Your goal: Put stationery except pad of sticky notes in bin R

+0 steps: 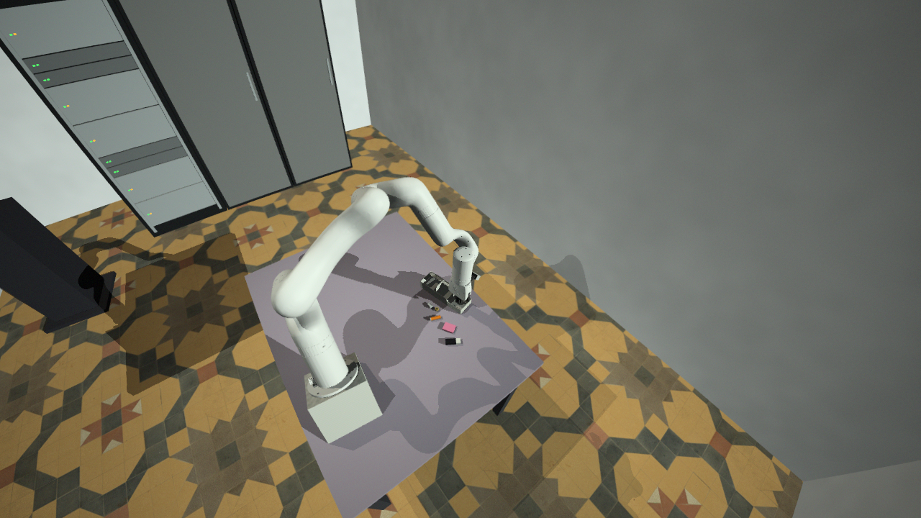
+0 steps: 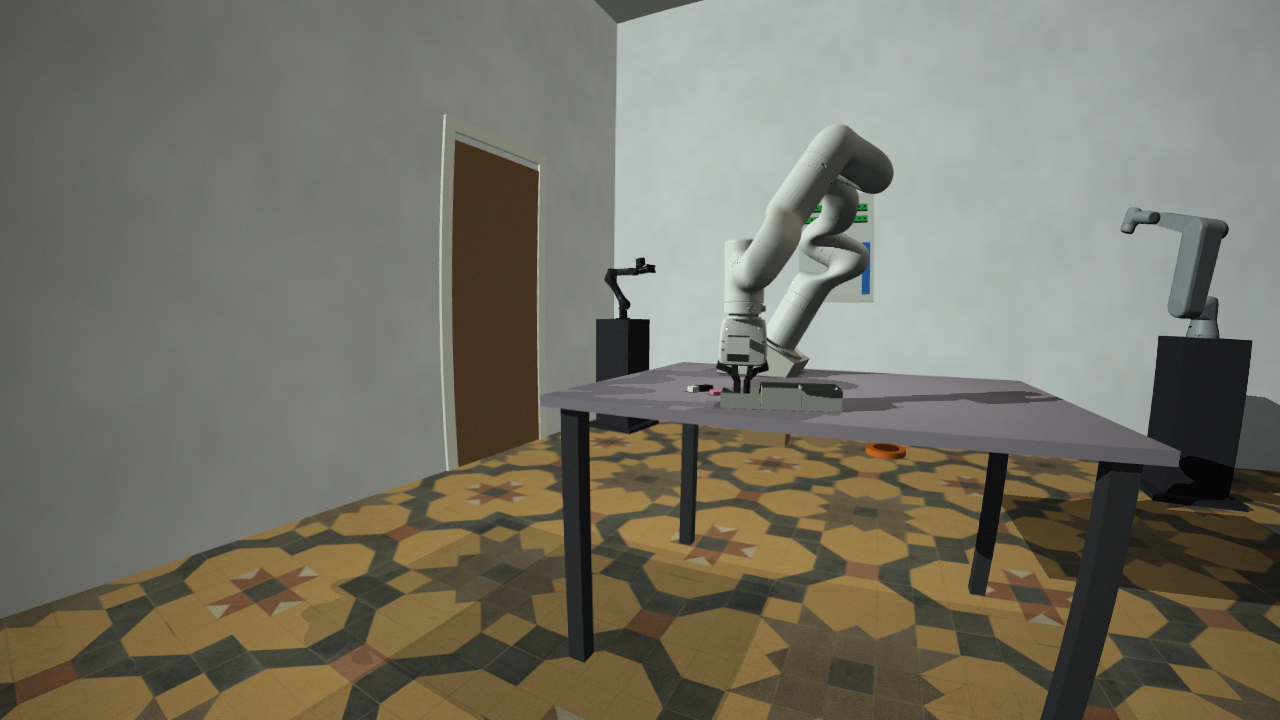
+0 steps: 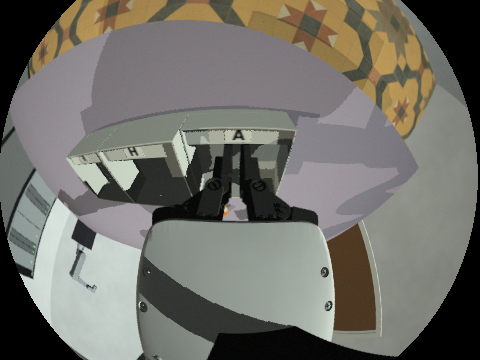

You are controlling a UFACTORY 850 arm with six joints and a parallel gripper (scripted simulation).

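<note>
Down at the near wall of the bin lettered A (image 3: pixel 238 135), my pincer (image 3: pixel 234 156) hangs low with its jaws a little apart, and I see nothing gripped between them. Nothing is being carried, so I judge the sorting has barely begun.

From the top view, four small things lie loose on the surface (image 1: pixel 489 360), toward seven o'clock from the wrist:
- a dark piece (image 1: pixel 429 304)
- an orange pen (image 1: pixel 434 316)
- the pink sticky pad (image 1: pixel 448 327)
- a black-and-white piece (image 1: pixel 451 340)

The next move calls for lifting away, opening, and coming down over the pen.

The bin lettered H (image 3: pixel 134 151) shows a dark, seemingly bare interior. The third bin (image 3: pixel 83 159), at nine o'clock, has a letter I cannot read; it is presumably R.
</note>
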